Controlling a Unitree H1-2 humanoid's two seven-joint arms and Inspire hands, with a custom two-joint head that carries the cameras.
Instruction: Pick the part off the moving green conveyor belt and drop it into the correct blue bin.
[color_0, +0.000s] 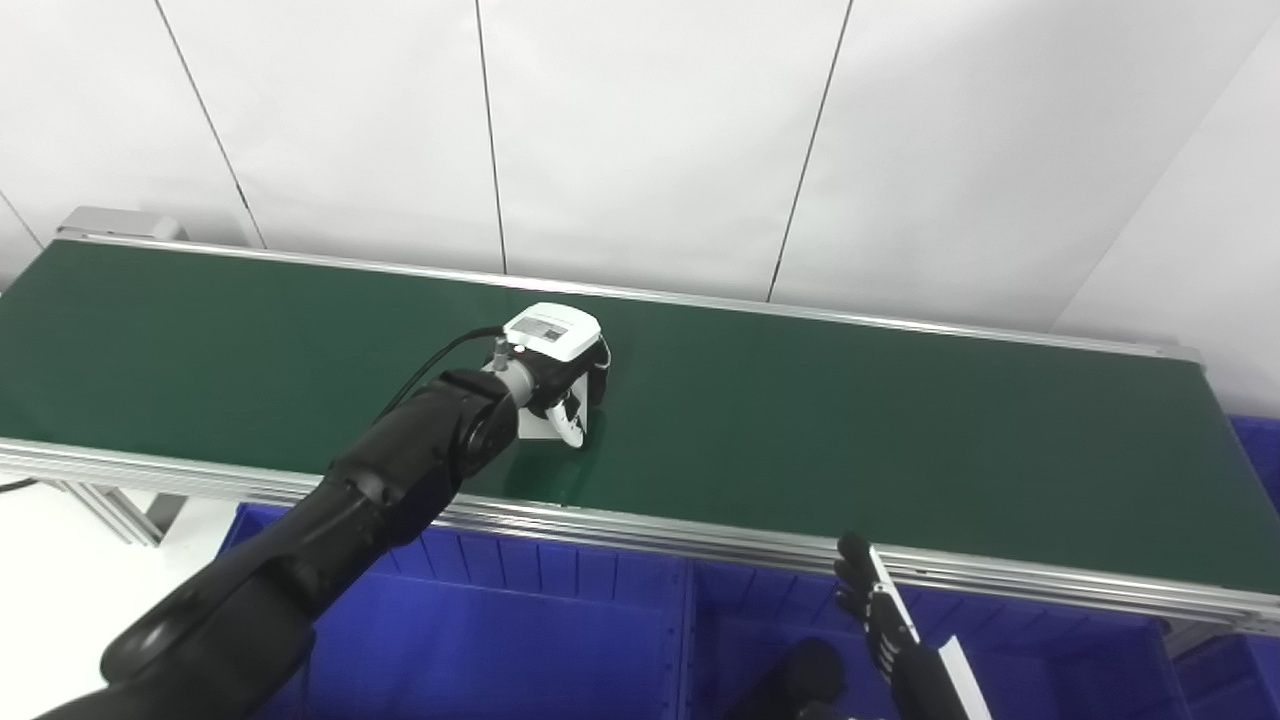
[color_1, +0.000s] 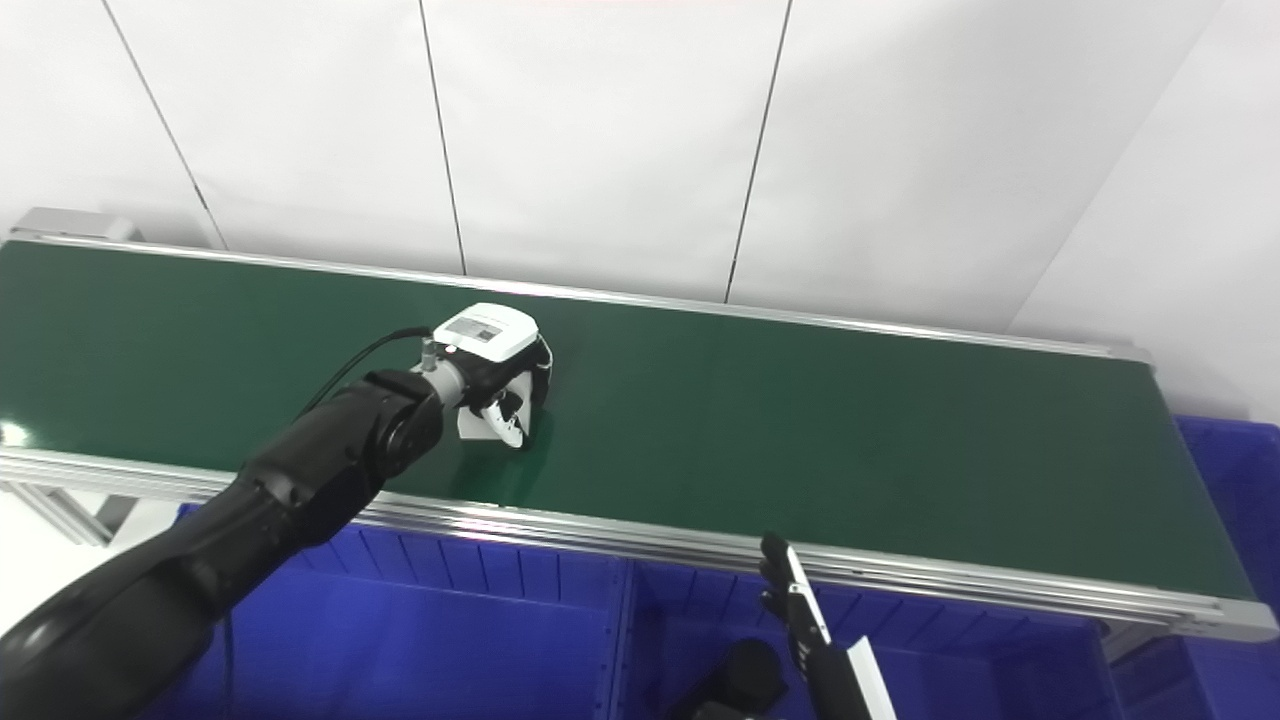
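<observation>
The green conveyor belt runs across the view. My left hand, with a white labelled cover on its back, is down on the belt at its middle left. Its fingers curl around a small white part that rests on the belt under the palm; most of the part is hidden. The same hand and part show in the right eye view. My right hand is low in front of the belt, over the blue bins, its fingers straight and apart, holding nothing.
Blue bins stand below the belt's front rail: one at the left, one in the middle, one at the right, and another past the belt's right end. A white panelled wall stands behind the belt. A metal frame leg stands at the left.
</observation>
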